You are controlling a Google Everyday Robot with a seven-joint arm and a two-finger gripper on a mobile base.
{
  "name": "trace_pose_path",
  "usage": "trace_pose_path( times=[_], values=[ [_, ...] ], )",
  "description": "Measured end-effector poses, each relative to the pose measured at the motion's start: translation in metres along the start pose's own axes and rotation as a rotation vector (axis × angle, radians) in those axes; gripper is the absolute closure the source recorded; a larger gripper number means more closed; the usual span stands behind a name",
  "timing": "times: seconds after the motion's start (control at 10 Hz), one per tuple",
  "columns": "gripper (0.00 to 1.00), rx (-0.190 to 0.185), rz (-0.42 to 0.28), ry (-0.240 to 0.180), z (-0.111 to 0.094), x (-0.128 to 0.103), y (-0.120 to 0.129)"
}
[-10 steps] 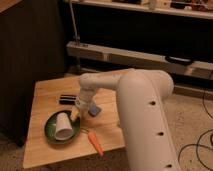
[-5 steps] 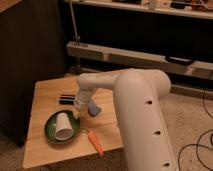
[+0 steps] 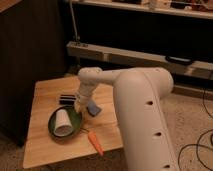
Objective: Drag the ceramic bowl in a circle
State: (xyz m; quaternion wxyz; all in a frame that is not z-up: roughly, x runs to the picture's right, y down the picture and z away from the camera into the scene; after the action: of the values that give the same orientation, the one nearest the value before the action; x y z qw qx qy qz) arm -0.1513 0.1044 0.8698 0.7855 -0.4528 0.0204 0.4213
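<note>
The ceramic bowl point(image 3: 72, 120) is a shallow dark-green dish at the front middle of a small wooden table point(image 3: 42, 145). A white paper cup point(image 3: 62, 123) lies on its side inside it. My gripper point(image 3: 79, 107) hangs from the white arm and points down at the bowl's far right rim. It is holding the rim. The arm's large white body fills the right foreground.
A blue object point(image 3: 93, 109) lies just right of the gripper. A black object point(image 3: 66, 98) lies behind the bowl. An orange carrot point(image 3: 95, 142) lies near the table's front right edge. A dark cabinet stands to the left and metal shelving behind.
The gripper has shifted slightly left and up. The bowl and cup have been lifted slightly and shifted back.
</note>
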Motion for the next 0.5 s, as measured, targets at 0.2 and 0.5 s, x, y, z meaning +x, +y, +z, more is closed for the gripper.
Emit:
trace_pose_path(
  times=[0.2, 0.5],
  values=[
    [1.0, 0.036, 0.031, -0.005, -0.014, 0.007, -0.02],
    [1.0, 0.073, 0.062, 0.046, -0.013, 0.044, -0.039]
  ],
)
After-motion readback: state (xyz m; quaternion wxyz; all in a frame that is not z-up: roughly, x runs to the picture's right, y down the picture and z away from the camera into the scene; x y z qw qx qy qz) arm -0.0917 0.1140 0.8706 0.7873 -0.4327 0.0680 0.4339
